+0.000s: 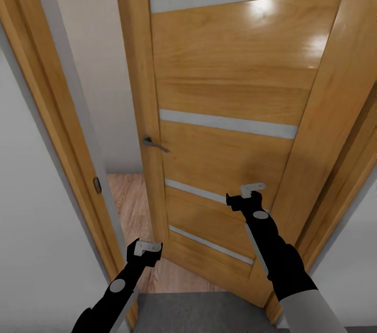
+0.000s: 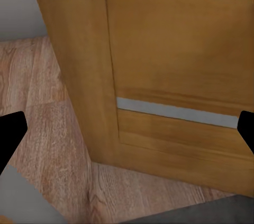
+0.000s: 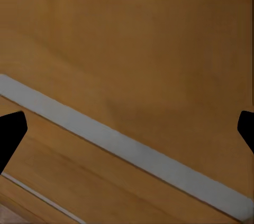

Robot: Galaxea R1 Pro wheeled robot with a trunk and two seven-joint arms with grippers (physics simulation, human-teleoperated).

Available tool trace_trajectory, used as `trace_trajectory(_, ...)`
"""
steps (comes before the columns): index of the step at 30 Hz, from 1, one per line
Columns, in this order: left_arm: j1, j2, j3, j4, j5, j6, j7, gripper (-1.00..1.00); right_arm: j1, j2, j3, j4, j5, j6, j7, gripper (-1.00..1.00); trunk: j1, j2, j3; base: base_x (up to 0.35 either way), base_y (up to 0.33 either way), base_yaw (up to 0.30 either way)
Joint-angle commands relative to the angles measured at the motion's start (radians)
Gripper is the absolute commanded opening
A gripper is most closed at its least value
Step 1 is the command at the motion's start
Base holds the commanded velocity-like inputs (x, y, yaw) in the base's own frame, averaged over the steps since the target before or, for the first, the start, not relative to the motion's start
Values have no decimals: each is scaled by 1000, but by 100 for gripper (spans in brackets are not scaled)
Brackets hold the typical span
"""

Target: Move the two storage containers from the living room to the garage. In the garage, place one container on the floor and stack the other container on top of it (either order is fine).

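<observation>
The two storage containers are out of view. I face a wooden panel door [image 1: 230, 87] with pale horizontal strips, standing ajar. My left gripper [image 1: 144, 252] is open and empty, low by the door's free edge; in the left wrist view its fingertips [image 2: 10, 134] sit wide apart before the door's lower corner. My right gripper [image 1: 245, 196] is open and empty, close to the door's lower panel. In the right wrist view the right gripper [image 3: 127, 129] looks straight at the door face [image 3: 132, 49].
A metal door handle [image 1: 154, 143] sticks out at the door's left edge. The wooden door frame [image 1: 63, 129] stands at my left and a white wall [image 1: 36, 249] beside it. Light wood-plank floor [image 1: 128, 207] shows through the gap. Grey floor [image 1: 209, 312] lies under me.
</observation>
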Motion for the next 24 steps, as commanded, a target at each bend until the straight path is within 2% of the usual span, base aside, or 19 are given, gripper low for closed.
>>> trace_trajectory(1, -1, 1, -3, 0, 4, -3, 5, 100, -1, 0, 1, -1, 10, 7, -1, 100, 0, -1, -1, -16, 0, 0)
trace_trajectory(11, -1, 0, -3, 0, 3, -3, 5, 100, 0, -1, 1, 0, 9, 3, 2, 100, 0, -1, -1, -5, 0, 0)
trace_trajectory(14, 4, 8, -4, 17, 10, -20, -7, 100, -1, 0, 5, 17, 7, -9, 3, 100, 0, -1, -1, 0, 0, 0)
trace_trajectory(24, 4, 8, -4, 46, 10, -26, -7, 100, -1, 0, 5, 24, 7, -9, 3, 100, 0, -1, -1, 0, 0, 0)
